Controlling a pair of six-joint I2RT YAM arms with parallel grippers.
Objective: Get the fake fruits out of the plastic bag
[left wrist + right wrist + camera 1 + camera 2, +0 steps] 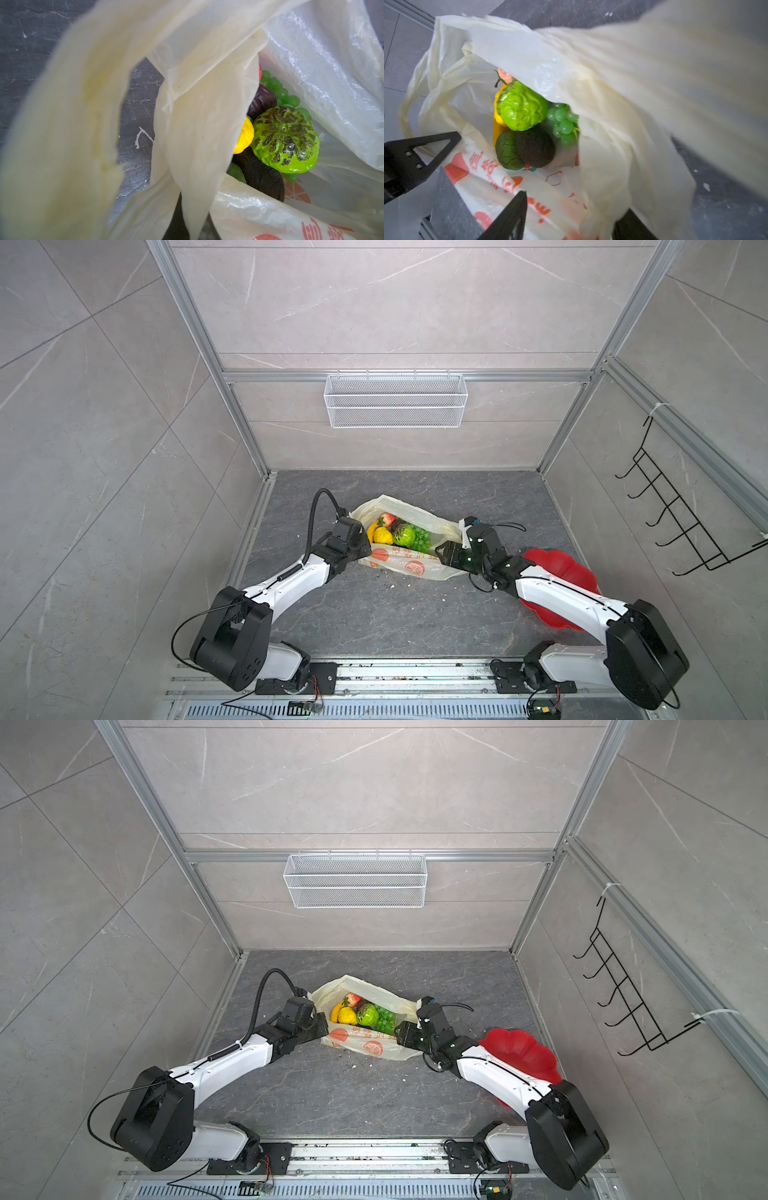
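Near edge: aluminium rail [415, 672], slotted and scuffed.

Table [374, 614]: dark grey stone-look slab, matte, with pale veins. A few white specks [409, 584] lie near the middle.

Walls [415, 302] on three sides: light grey marble-look tiles set in an aluminium frame [407, 376].

Plate [569, 572]: red, glossy, flower-lobed rim. It sits on the table at right, partly under the right arm [561, 597], apart from the bag.

Bag [415, 568]: mid-table, mouth up and open. Thin crinkly film, translucent pale yellow, with orange-red round prints and lettering on the near wall.

Left gripper [366, 551]: at the bag's left rim, fingers closed. In the left wrist view a handle strip runs straight down to them, so it grips the bag.

Right gripper [439, 551]: at the bag's right end. The right wrist view shows its black triangular fingers [415, 158] spread apart, with printed film lying between them, not pinched. A blurred fold of film hangs close across that camera.

Fruits [361, 1015]: all inside the bag, piled together, glossy moulded plastic.
- Nearest: two avocados [535, 145], one dark brown, one dark green, rough-skinned.
- Against them: bumpy green fruit [405, 534], bright with dark mottling.
- Left of it: round yellow lemon [382, 536] touching a banana [371, 531].
- Right of it: grapes [422, 541], translucent green beads.
- Farthest: red strawberry [387, 519].

Far wall: white mesh basket [395, 402], rectangular, hung on the frame.

Right wall: black wire hook rack [681, 510], zip-tied to the frame.
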